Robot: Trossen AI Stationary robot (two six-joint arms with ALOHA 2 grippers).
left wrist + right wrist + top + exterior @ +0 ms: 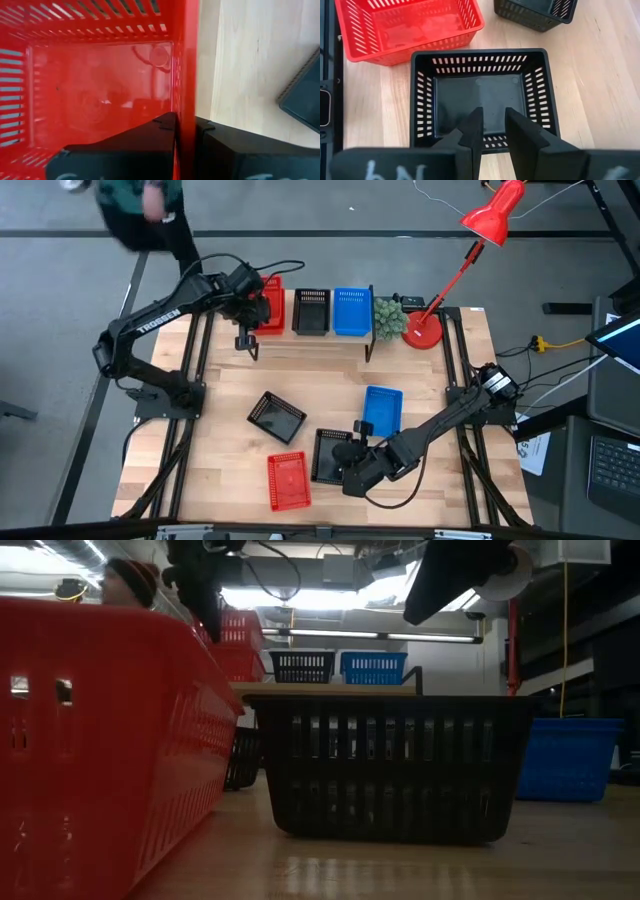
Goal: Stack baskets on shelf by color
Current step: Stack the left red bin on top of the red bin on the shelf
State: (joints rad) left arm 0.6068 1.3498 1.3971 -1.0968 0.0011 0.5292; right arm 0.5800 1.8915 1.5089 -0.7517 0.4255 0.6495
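Observation:
My left gripper (186,122) is at the shelf's (300,345) left end, shut on a red basket (270,305). In the low view this basket (238,628) sits over a second red one (238,665). A black basket (312,310) and a blue one (352,312) stand on the shelf beside it. My right gripper (493,117) hovers narrowly open over the near wall of a black basket (485,95) on the table, touching nothing that I can see. A red basket (289,480), a turned black one (275,417) and a blue one (382,408) rest on their bases on the table. My left gripper pinches the red basket's side wall (189,90) at its rim, one finger inside the basket and one outside. The fingers come from above, pointing down. The basket hangs upright; whether it rests on the red basket below, I cannot tell.
A red desk lamp's base (425,332) and a small green plant (390,318) stand at the shelf's right end. A person (140,210) stands beyond the table's far left corner. Bare tabletop (220,470) lies left of the loose baskets.

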